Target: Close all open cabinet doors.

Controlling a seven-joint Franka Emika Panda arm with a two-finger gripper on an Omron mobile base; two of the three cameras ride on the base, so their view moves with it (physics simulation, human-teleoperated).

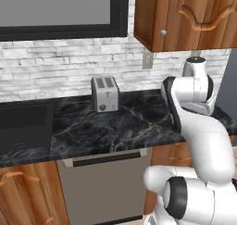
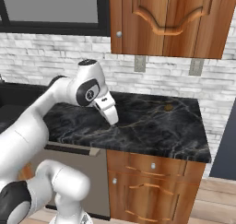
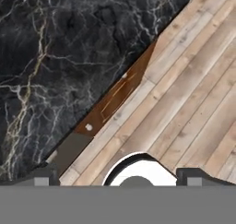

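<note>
The cabinet doors (image 2: pixel 168 20) hang up at twelve o'clock in the right base view, glossy reddish-brown with a carved arch panel, and a small round silver knob (image 2: pixel 119 34) sits near the lower left corner. From the left base view the same doors (image 1: pixel 194 15) sit at about one o'clock, over the right end of the bench (image 1: pixel 129 122). They look flush with the cupboard front from both sides, though I can't tell whether one stands slightly ajar.

Below them runs the white brick wall (image 2: pixel 60 57), with two grey outlets (image 2: pixel 140 63) just under the cupboard. The black marbled bench carries a silver toaster (image 1: pixel 105 94) against the wall, at about eleven o'clock from the arm in the left base view. Left of it lies a dark sink (image 1: pixel 23 127).

The arm rises folded, elbow high, wrist bent down over the bench's front part. The gripper (image 2: pixel 110 114) points down and slightly forward above the stone, well below the doors. Jaws stand wide apart, gripping nothing; in the hand view the fingertips (image 3: pixel 41 178) frame the bench edge and the wooden floor (image 3: pixel 193 89).
</note>
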